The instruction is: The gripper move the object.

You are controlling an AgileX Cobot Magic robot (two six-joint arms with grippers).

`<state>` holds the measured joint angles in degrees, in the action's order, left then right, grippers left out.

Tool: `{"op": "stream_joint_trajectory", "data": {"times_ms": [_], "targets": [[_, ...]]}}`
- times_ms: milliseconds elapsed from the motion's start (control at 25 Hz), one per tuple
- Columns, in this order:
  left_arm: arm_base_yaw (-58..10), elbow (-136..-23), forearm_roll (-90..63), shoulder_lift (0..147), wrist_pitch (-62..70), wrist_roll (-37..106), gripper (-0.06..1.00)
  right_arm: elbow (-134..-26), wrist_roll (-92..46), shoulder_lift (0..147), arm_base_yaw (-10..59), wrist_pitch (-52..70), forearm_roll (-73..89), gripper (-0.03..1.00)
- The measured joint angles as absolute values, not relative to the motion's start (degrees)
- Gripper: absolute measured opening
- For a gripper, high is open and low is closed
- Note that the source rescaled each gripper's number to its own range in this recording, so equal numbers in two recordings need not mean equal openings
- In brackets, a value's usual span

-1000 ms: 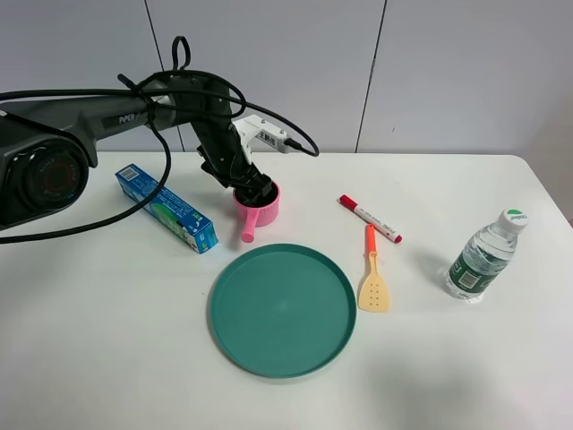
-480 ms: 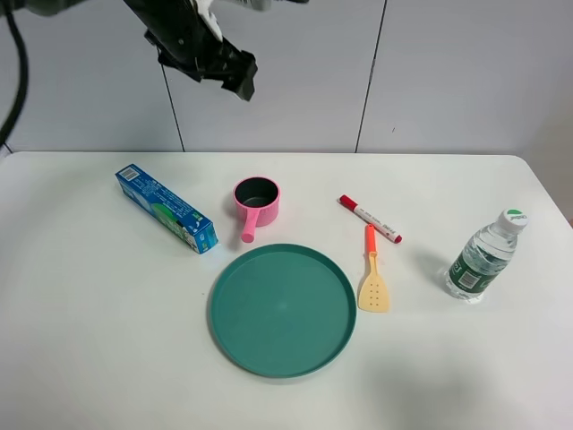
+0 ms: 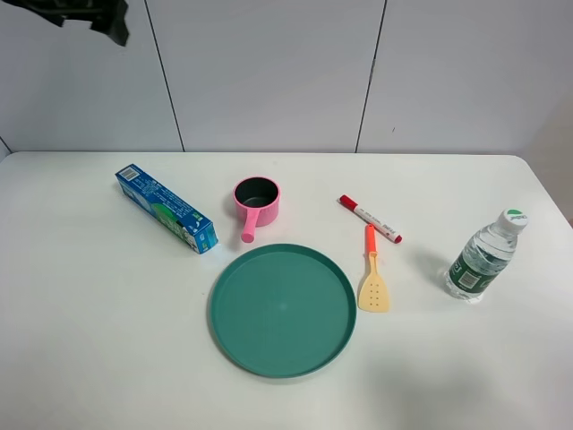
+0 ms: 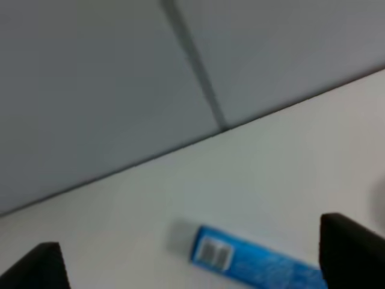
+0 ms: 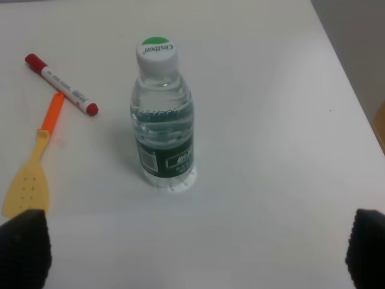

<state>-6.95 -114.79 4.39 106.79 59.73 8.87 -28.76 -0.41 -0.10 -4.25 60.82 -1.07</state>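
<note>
Left gripper point(image 3: 94, 13), jaws apart and empty, has risen clear to the upper corner; the pink saucepan point(image 3: 257, 202) sits released on the surface point(image 3: 107, 340) far below it, suggesting placement complete.

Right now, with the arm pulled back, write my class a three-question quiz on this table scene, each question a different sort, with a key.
1. True or false: the pink saucepan sits inside the teal plate.
2. Multiple choice: what lies between the red marker and the plate? A. the water bottle B. the yellow spatula C. the blue box
3. Fill in: the left gripper is high at the view's top left, far from the ____.

Key
1. False: it stands on the table, just beyond the plate's rim.
2. B
3. saucepan
</note>
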Motion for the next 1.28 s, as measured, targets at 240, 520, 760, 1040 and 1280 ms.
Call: {"op": "stream_joint_trajectory", "data": {"times_ms": [240,520,760,1040,1280], "targets": [[-0.9,-114.8,5.8,101.9,66.2,8.8,0.92,-28.8,-0.4,-0.1,-4.3,60.8,-1.1,1.0],[2.5,-108.2,5.8,90.8,68.3,8.8,0.92,-28.8,-0.4,-0.1,-4.3,60.8,-1.1,1.0],[3.2,-93.1,5.7,74.9,68.1,8.8,0.92,-28.8,-0.4,-0.1,-4.3,60.8,-1.1,1.0],[3.2,-73.0,4.0,54.8,62.9,6.4,0.92,-28.8,-0.4,-0.1,-4.3,60.8,-1.1,1.0],[3.2,-58.2,0.8,36.6,60.1,3.7,0.92,-28.8,-0.4,-0.1,-4.3,60.8,-1.1,1.0]]}}
